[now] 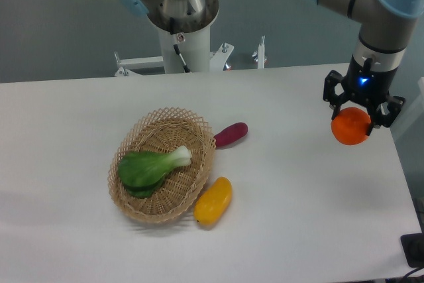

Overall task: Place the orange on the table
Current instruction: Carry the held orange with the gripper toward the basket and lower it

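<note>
Nearest on the white desk [291,217] lies one yellow fruit [213,201], touching the rim of the one wicker basket [132,197], which holds a single leafy green [151,168]. Just past the basket's right side rests one purple vegetable [230,134]. Over toward the right edge, one orange [350,126], small, round, bright and smooth, sits clamped in the black gripper [361,114], fingers closed on its sides. It is held well clear of the desk.

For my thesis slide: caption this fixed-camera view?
UR5e hand holds the orange above the table, right of the wicker basket.
</note>
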Robot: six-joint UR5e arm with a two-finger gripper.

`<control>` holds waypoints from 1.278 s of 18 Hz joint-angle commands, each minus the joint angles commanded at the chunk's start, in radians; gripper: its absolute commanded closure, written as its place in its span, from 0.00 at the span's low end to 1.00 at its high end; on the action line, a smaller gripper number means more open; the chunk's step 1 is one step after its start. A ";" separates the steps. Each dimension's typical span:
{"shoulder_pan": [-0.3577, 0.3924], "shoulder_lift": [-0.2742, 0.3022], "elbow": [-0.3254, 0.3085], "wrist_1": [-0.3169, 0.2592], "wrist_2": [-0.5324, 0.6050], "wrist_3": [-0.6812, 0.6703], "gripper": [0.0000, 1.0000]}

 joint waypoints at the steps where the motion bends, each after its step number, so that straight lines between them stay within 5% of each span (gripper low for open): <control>1: 0.000 0.000 -0.006 0.000 0.002 -0.002 0.37; 12: -0.021 -0.012 -0.058 0.021 0.005 -0.031 0.37; 18: -0.038 -0.023 -0.227 0.282 0.006 -0.072 0.36; 23: -0.087 -0.087 -0.270 0.319 0.008 -0.143 0.36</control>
